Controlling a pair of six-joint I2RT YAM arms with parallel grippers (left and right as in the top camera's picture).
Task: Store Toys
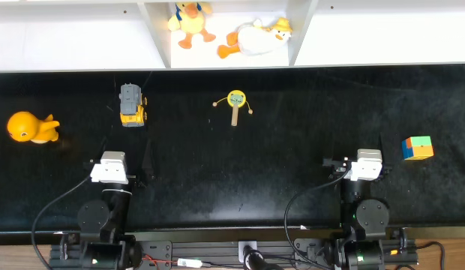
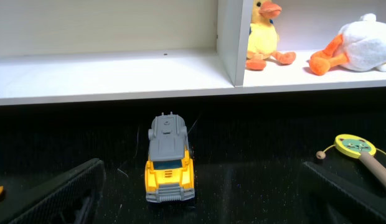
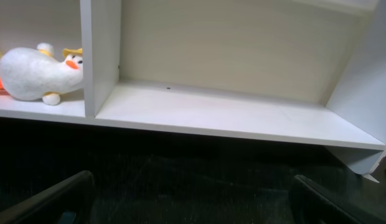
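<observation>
Starting nearest the arm bases, you have the left pincer (image 2: pixel 204 165) well above the black table (image 1: pixel 292 157) with its fingers (image 2: pixel 62 193) spread wide and nothing between them, and the right pincer (image 3: pixel 193 177) on its own side likewise wide and empty. Just ahead of the left pincer, roughly in line with its gap, stands the yellow and grey plastic toy truck (image 2: pixel 170 167), upright on its wheels with its length pointing at the shelf; that line-up suggests it is your natural first pick, and the wide spread looks meant to clear its sides. Well to the left of the truck sits the orange rounded duck toy (image 1: pixel 31 127), and toward the middle of the table lies the green-faced rattle drum on a wooden stick (image 1: pixel 236 103), flat, beads out to either side. Near the table's right end, beside the right pincer, rests the multicoloured puzzle cube (image 1: pixel 417 148), the one loose toy on that arm's side, so it likely falls to that arm. Farthest back runs the white wooden shelf unit (image 1: pixel 75 45); its middle compartment already holds the yellow plush duck (image 1: pixel 191 19), sitting, and the white plush duck with a yellow hat (image 1: pixel 255 37), lying on its side. The outer compartments face one pincer each, so each arm appears to have a straight run to its own bay, with four toys left on the table to store.
</observation>
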